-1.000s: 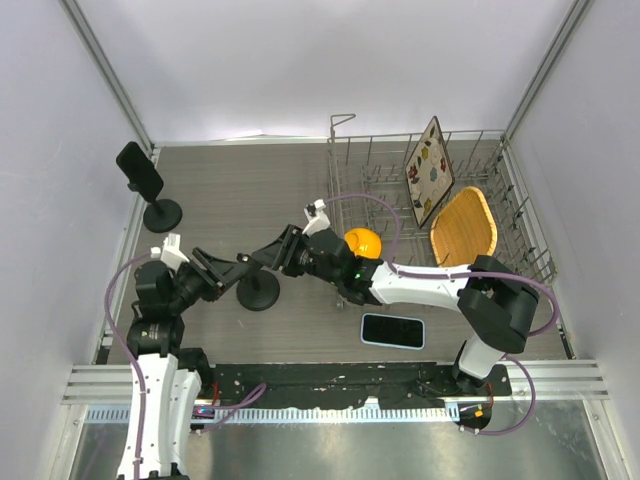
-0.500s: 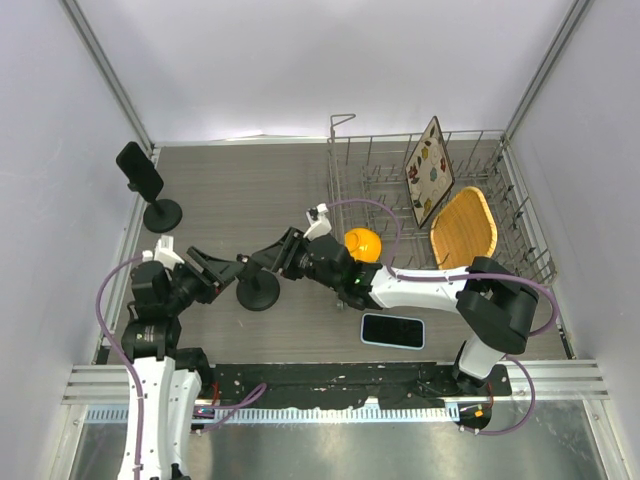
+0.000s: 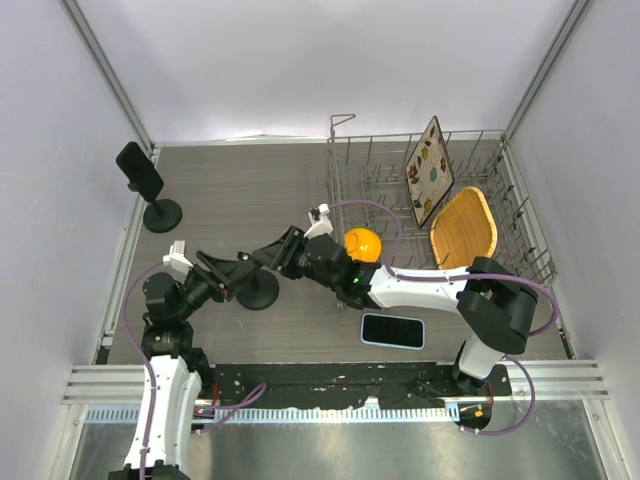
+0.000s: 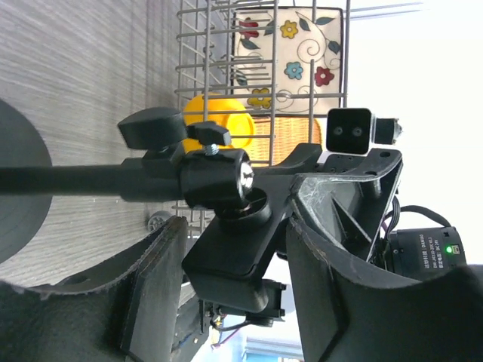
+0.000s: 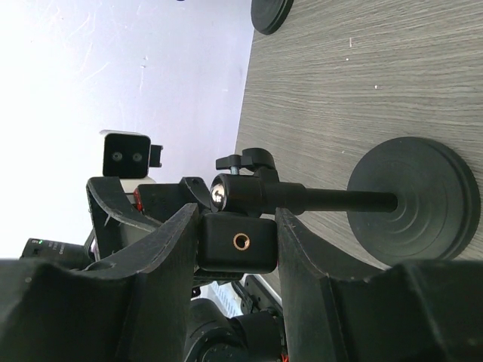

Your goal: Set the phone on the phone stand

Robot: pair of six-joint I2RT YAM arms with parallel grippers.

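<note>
The phone (image 3: 392, 330) lies flat, screen up, on the table near the front edge, apart from both grippers. The black phone stand (image 3: 258, 290) stands on its round base left of it. My right gripper (image 3: 268, 258) is shut on the stand's head block (image 5: 235, 241), with both fingers pressed against the block's sides. My left gripper (image 3: 228, 272) faces it from the left. It is open, with the same head block (image 4: 234, 256) between its fingers (image 4: 151, 294) and a gap showing beside it.
A second stand (image 3: 150, 185) with a black cradle stands at the back left. A wire dish rack (image 3: 350, 190) at the back right holds an orange bowl (image 3: 362, 242), a wooden plate (image 3: 464, 228) and a flowered plate (image 3: 430, 170).
The left jaws have widened off the stand's head, and the left wrist has shifted slightly right. The right gripper, stand and phone have not moved.
</note>
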